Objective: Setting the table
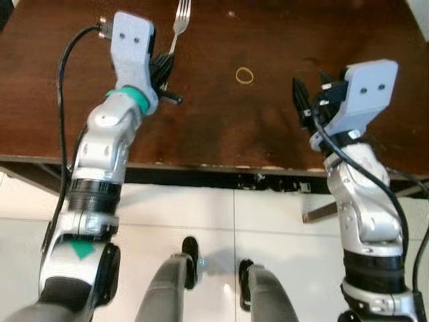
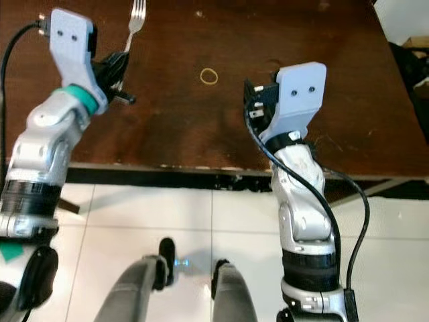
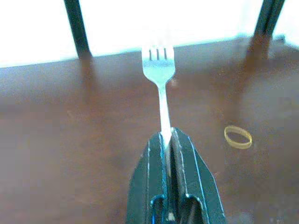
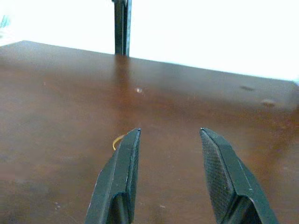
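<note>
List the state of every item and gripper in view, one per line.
fork: gripped by its handle, tines pointing away from the robot, over the table.
left gripper: shut on the fork handle.
right gripper: open, holding nothing, above the table.
rubber band: lying flat and loose between the two arms, untouched.
table: dark wood, no plates or other settings in view.

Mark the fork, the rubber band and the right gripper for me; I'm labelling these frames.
fork [image 3: 159, 70], left wrist view, on its head just below the tines.
rubber band [image 1: 244, 75], left eye view, on the yellow loop's rim.
right gripper [image 4: 170, 161], right wrist view, midway between its open fingertips.
</note>
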Tool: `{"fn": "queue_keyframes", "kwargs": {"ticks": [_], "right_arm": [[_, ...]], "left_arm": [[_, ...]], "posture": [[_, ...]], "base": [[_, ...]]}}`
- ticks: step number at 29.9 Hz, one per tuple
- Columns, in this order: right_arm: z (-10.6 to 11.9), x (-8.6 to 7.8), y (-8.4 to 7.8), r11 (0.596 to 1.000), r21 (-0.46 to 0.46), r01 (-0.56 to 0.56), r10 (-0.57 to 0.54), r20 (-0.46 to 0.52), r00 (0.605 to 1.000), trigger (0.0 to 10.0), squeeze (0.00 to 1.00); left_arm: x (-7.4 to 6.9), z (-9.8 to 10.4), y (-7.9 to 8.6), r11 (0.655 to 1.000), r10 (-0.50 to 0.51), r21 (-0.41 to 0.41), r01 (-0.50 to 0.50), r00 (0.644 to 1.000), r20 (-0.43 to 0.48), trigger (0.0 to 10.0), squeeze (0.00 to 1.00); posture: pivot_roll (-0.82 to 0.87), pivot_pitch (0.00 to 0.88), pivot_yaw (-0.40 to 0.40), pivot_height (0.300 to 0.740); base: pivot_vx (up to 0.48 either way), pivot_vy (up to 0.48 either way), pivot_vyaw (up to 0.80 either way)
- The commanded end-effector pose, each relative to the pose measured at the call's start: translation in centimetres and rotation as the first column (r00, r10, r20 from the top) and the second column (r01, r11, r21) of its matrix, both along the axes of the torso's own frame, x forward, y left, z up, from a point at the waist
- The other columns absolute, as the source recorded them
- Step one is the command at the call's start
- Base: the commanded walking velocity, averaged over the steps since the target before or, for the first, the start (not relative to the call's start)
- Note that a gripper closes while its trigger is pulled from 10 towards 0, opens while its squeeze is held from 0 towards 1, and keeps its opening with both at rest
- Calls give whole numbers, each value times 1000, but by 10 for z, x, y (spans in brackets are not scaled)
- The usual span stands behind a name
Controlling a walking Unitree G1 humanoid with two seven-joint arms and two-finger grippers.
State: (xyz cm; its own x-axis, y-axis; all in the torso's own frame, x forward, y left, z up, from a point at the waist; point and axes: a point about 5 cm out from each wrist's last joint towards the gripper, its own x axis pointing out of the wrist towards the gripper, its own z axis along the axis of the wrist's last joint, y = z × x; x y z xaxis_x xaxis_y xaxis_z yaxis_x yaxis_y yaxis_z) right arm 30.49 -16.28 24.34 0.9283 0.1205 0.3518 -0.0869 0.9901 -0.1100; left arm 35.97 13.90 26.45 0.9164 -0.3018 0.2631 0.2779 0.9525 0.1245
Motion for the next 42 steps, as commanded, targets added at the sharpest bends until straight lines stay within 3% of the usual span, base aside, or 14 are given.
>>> {"fn": "queue_keyframes", "kwargs": {"ticks": [1,11,22,34,42], "right_arm": [[-8,-1,-4,1000,18,22,-21,-16,1000,10000,0],[-17,1,-3,996,74,45,-43,-38,998,10000,0],[-15,2,-10,995,73,68,-66,-32,997,10000,0],[-15,0,-14,993,75,93,-92,-22,996,10000,0],[-18,-1,-15,991,77,105,-103,-28,994,10000,0]], "left_arm": [[-8,1,1,1000,24,-4,-24,999,26,10000,0],[-25,-7,1,996,90,-20,-89,995,41,10000,0],[-22,-9,5,988,152,-24,-152,988,12,10000,0],[-20,-10,1,990,138,-16,-138,990,2,10000,0],[-22,-20,-8,999,52,18,-52,998,-47,10000,0]], "posture": [[18,59,57,740],[24,38,41,740],[-8,43,23,740],[-22,37,41,740],[-27,29,49,740]], "base": [[0,0,0],[0,0,0],[0,0,0],[0,0,0],[0,0,0]]}}
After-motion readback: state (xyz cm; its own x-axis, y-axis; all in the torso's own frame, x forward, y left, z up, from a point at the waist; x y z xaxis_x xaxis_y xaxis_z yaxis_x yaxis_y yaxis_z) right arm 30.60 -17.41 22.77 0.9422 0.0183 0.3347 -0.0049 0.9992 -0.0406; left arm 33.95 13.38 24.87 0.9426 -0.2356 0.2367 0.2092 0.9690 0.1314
